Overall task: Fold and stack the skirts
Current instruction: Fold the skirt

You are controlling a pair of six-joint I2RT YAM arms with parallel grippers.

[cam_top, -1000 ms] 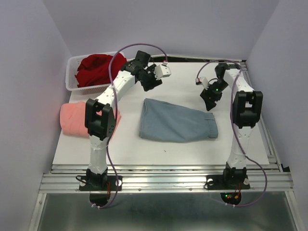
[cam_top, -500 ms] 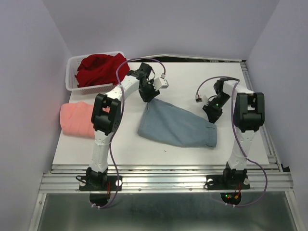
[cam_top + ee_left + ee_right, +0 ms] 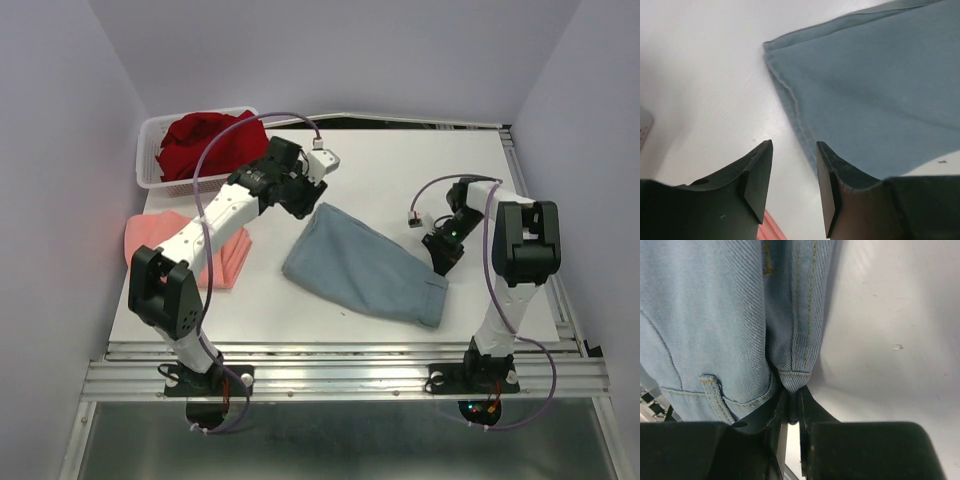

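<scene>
two right fingers [image 3: 812, 407] clamped on twill blue-grey skirt [image 3: 365, 262], left fingers [image 3: 757, 175] apart over stitched hem

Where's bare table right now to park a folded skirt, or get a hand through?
Free: far table behind the blue skirt, between left gripper and right gripper; near strip in front of it, right of the pink skirt. Crowded: left side, with basket, pink skirt and left arm. Right gripper is shut on the blue skirt.
</scene>
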